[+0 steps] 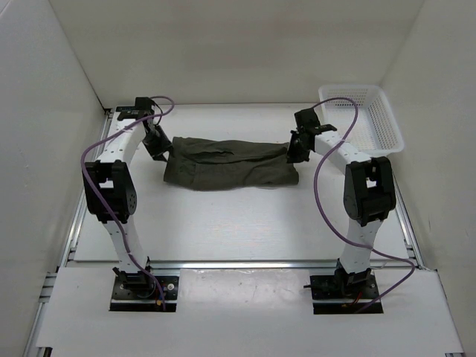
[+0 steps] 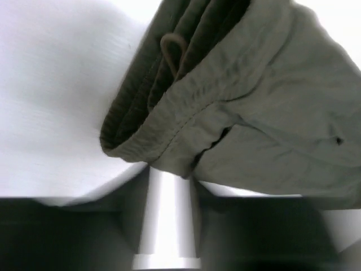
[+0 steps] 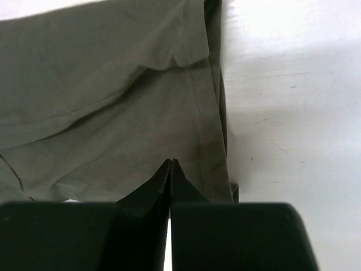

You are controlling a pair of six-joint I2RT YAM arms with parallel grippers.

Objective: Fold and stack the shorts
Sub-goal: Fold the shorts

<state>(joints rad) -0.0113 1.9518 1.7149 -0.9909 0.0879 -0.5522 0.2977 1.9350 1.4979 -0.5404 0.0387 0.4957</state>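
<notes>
The dark olive shorts (image 1: 227, 165) lie folded into a long band across the far middle of the table. My left gripper (image 1: 158, 146) is at their left end. In the left wrist view its jaws (image 2: 169, 172) stand slightly apart above the shorts' edge (image 2: 169, 152), beside the waistband with its drawstring loop (image 2: 172, 48). My right gripper (image 1: 297, 147) is at the right end. Its fingertips (image 3: 171, 162) are pressed together and point down at flat cloth (image 3: 101, 101) near the hem. No cloth shows between them.
A white mesh basket (image 1: 364, 119) stands at the far right corner, just right of my right arm. White walls close in the table on the left, back and right. Purple cables loop off both arms.
</notes>
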